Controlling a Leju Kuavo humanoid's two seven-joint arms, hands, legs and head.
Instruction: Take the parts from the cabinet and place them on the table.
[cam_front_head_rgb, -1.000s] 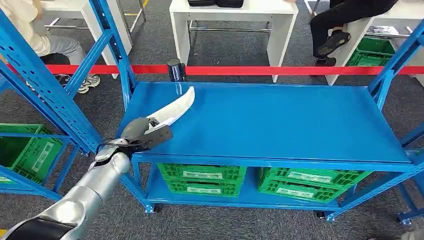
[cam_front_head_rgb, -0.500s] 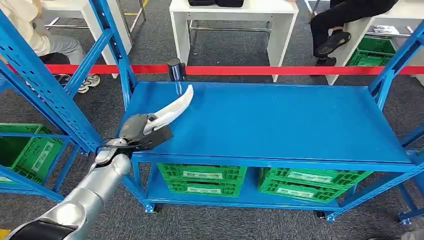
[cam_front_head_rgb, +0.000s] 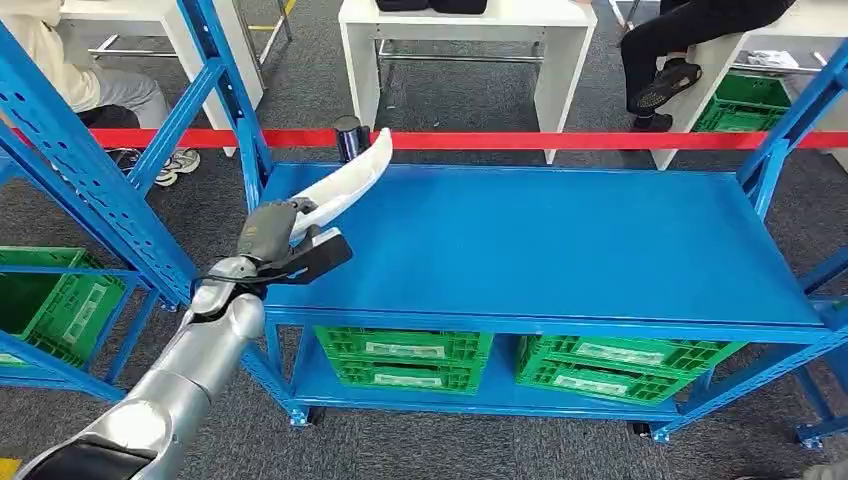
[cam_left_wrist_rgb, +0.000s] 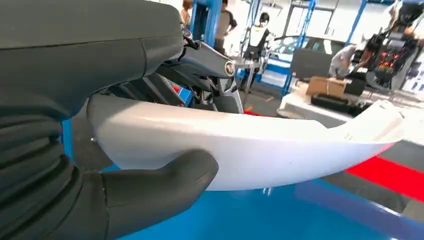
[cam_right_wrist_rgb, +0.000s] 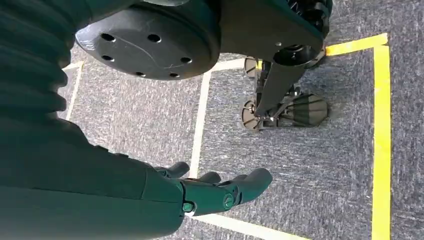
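Observation:
My left hand (cam_front_head_rgb: 283, 243) grips one end of a long, curved white part (cam_front_head_rgb: 348, 181) above the near left corner of the blue table (cam_front_head_rgb: 560, 240). The part's free end points up and away, toward the red barrier tape. In the left wrist view the white part (cam_left_wrist_rgb: 260, 150) lies across the palm of the left hand (cam_left_wrist_rgb: 100, 125), with the thumb under it and the dark fingers over it. My right hand (cam_right_wrist_rgb: 215, 190) hangs over grey carpet with its fingers loosely apart and holds nothing.
Green crates (cam_front_head_rgb: 405, 358) sit on the shelf under the table top. A blue rack (cam_front_head_rgb: 100, 190) with a green crate (cam_front_head_rgb: 50, 300) stands at the left. Red tape (cam_front_head_rgb: 600, 141) runs behind the table. People sit beyond it near white tables (cam_front_head_rgb: 460, 40).
My left hand has risen and tilted the white part's free end higher, lifting it off the table surface toward the far edge.

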